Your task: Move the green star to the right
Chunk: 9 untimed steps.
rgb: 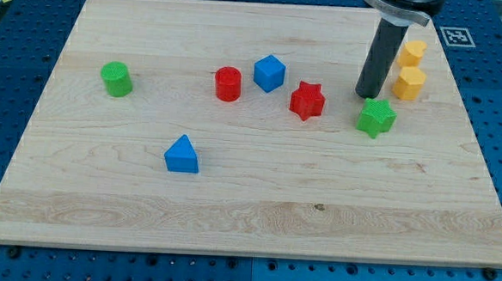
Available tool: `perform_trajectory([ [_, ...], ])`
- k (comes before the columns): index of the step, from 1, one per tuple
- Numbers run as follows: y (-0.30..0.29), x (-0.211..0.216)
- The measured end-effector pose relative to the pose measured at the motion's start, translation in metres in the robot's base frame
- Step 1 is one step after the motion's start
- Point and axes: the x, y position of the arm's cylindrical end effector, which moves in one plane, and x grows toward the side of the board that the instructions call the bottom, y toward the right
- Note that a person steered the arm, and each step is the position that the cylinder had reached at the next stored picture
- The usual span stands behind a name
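On the worktop's (231, 200) right half, the green star (376, 117) sits just below-right of my tip (364, 96), a bare rod end effector holding nothing, so the rightward push looks barely begun.

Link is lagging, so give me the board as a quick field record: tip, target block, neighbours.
tip: my tip just above-left of the green star, close, contact unclear
right of star: bare board
upper right: two yellow blocks
left: red star, blue cube, red cylinder
far left: green cylinder
lower left: blue triangle
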Motion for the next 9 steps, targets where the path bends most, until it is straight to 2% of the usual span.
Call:
perform_trajectory([
  [2, 0.068, 0.0],
  [4, 0.056, 0.028],
  [5, 0.048, 0.019],
  [6, 0.007, 0.011],
  [7, -0.027, 0.026],
  [8, -0.015, 0.05],
  [9, 0.016, 0.056],
])
